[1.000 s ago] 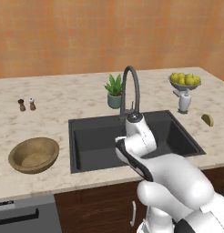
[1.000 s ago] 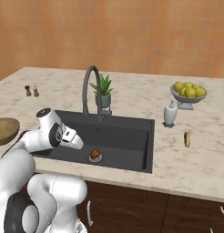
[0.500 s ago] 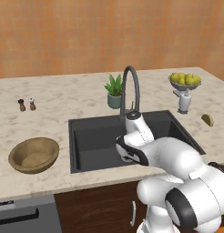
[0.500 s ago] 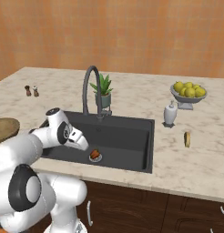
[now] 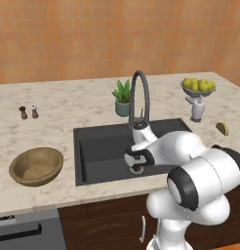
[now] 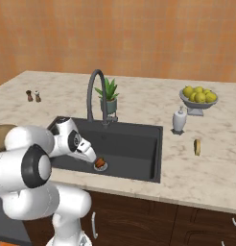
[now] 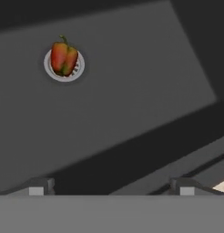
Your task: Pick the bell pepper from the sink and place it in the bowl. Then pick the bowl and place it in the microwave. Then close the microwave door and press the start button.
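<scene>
The bell pepper (image 7: 63, 58) lies on the round drain (image 7: 79, 69) of the sink (image 5: 100, 149), same spot as in both earlier frames. In the hand view its long axis runs near vertical with a slight tilt, green stem toward the top of the frame and blunt end toward the bottom. In the right base view the bell pepper (image 6: 100, 163) sits on the sink floor just beside the tip of the hand. Compared with one second ago, the arm's elbow and forearm have risen: the wrist, already over the basin, has shifted closer to the bell pepper, and the hand now angles down toward the drain. The gripper (image 7: 111, 185) shows two finger tips (image 7: 40, 185) well apart at the bottom of the hand view, spread with nothing between them. The faucet (image 5: 140, 100) arches over the rear edge of the sink. The bowl (image 5: 36, 166) rests on the counter (image 5: 68, 105) to the left of the sink, unmoved. A potted plant (image 5: 123, 97) stands behind the faucet, and a fruit dish (image 5: 197, 86) sits at far right.
</scene>
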